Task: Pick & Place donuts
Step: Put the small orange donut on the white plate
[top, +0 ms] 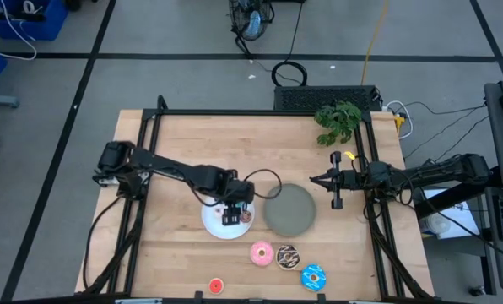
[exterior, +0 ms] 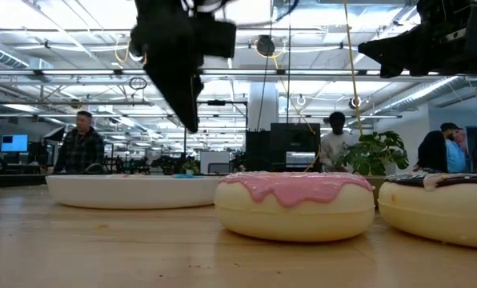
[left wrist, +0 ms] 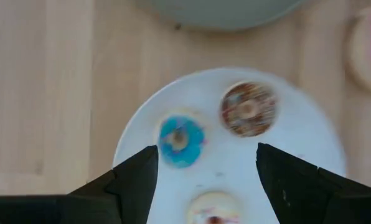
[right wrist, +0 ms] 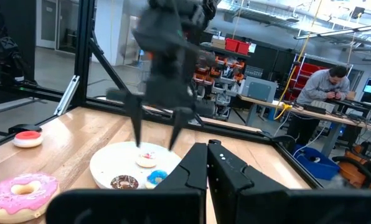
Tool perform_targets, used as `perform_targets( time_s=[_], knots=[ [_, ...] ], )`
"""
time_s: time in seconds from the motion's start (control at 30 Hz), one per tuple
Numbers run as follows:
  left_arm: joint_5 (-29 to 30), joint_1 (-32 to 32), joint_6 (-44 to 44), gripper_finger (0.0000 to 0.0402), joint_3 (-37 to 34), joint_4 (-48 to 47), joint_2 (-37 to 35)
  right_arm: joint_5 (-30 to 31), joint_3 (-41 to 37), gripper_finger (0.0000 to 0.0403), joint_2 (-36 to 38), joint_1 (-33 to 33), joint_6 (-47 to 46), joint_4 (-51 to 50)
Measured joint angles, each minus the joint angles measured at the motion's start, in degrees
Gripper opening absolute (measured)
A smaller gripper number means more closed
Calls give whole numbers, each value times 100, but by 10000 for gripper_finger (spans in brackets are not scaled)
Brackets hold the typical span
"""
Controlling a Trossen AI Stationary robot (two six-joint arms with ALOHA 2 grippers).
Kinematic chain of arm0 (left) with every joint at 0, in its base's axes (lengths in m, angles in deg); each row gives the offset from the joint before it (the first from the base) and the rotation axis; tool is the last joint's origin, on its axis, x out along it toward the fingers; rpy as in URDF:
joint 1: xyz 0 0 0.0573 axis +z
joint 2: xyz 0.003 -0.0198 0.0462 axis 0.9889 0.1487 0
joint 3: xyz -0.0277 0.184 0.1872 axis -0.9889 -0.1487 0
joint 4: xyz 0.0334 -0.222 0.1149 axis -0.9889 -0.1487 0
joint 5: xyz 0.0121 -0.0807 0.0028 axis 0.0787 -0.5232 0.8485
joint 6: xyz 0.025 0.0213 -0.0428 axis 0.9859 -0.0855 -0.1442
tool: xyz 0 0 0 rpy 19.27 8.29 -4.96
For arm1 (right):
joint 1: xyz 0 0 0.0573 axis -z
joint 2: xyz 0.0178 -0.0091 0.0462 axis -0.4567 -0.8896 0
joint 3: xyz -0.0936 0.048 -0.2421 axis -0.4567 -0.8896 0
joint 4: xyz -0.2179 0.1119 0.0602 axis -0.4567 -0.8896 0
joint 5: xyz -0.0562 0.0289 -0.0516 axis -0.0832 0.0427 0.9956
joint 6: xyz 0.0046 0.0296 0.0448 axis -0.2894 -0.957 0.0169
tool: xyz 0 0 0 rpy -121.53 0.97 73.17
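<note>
Left arm reaches in from the table's left edge; left gripper hangs over the round white plate, fingers spread apart and empty, nothing between them in the left wrist view.

On that plate, three tiny toy ring donuts — the blue one, the brown sprinkled one and the white one — lying apart from each other, the white one directly under the open fingers in the right wrist view.

Near the front edge, left of centre: tiny red donut, alone on bare wood, well apart from both plates.

Centre: round grey plate, just beside the white one; nothing visible on it.

In front of the grey plate, a row of three larger donuts — pink-iced, chocolate-sprinkled, blue-iced — the first two touching or nearly so.

Right: right gripper waits off the grey plate's right rim, fingers together.

Risks, as judgement: the plated donuts are light, so a finger brushing one could flick it off the plate. Pink and chocolate sit so close that closing on one may drag the other.
</note>
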Motion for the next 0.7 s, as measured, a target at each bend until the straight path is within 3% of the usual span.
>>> perform_targets(
  time_s=[0.33, 0.7],
  knots=[
    [437, -1148, -906, 271, 1540, -944, -12, -2, 0, 0, 2, 0, -2, 0],
    [503, -2308, -1570, 271, 1774, -1066, -9, -4, 0, 0, 0, 0, -44, -2]
  ],
)
